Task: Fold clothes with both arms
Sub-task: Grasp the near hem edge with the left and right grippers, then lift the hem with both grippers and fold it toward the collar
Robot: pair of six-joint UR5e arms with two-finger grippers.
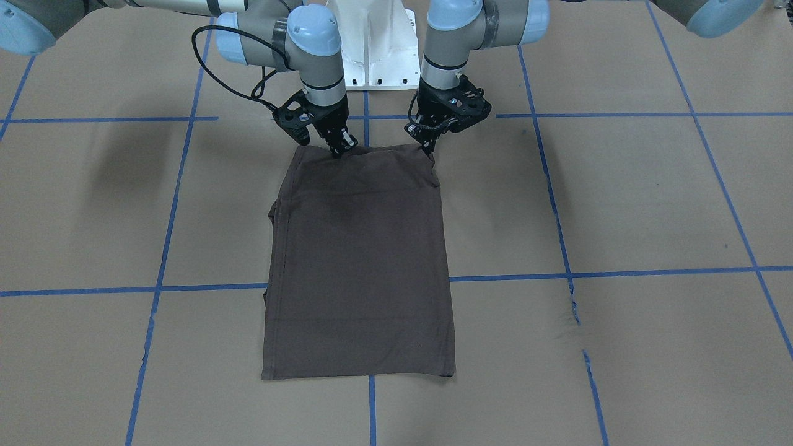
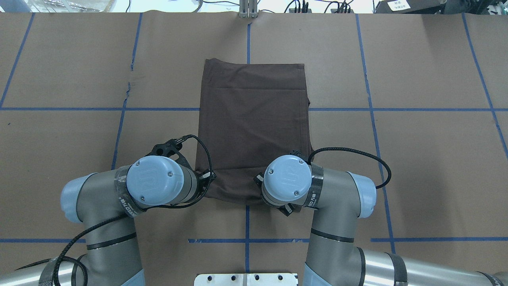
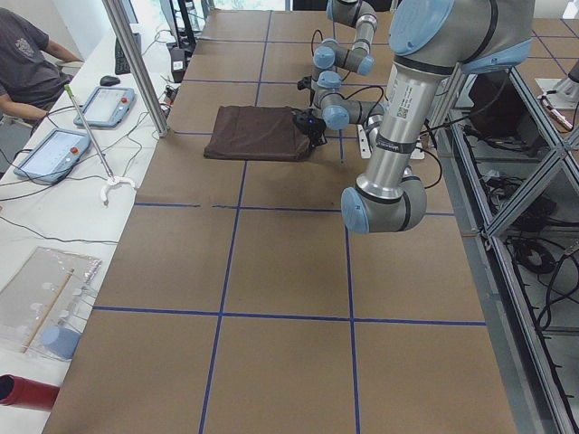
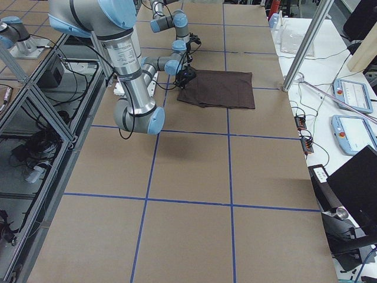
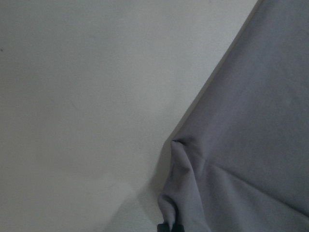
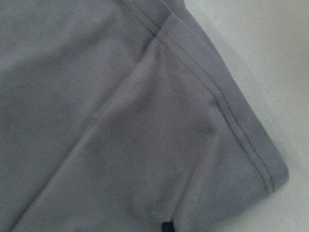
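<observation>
The dark brown T-shirt (image 1: 359, 260) lies on the brown paper table, folded into a tall rectangle; it also shows in the overhead view (image 2: 254, 119). Collar and lettering are hidden. Both grippers are at the shirt's edge nearest the robot. My left gripper (image 1: 429, 150) is shut on that edge's corner; the left wrist view shows fabric (image 5: 251, 145) bunched into its fingertips. My right gripper (image 1: 339, 147) is shut on the same edge near the other corner; the right wrist view shows a stitched hem (image 6: 227, 116). In the overhead view the wrists partly hide both grippers.
The white pedestal base (image 1: 378, 56) stands just behind the grippers. Blue tape lines grid the paper, which has a tear (image 1: 573, 303). A metal post (image 3: 136, 63), teach pendants (image 3: 54, 154) and a seated operator (image 3: 23, 63) are at the far side.
</observation>
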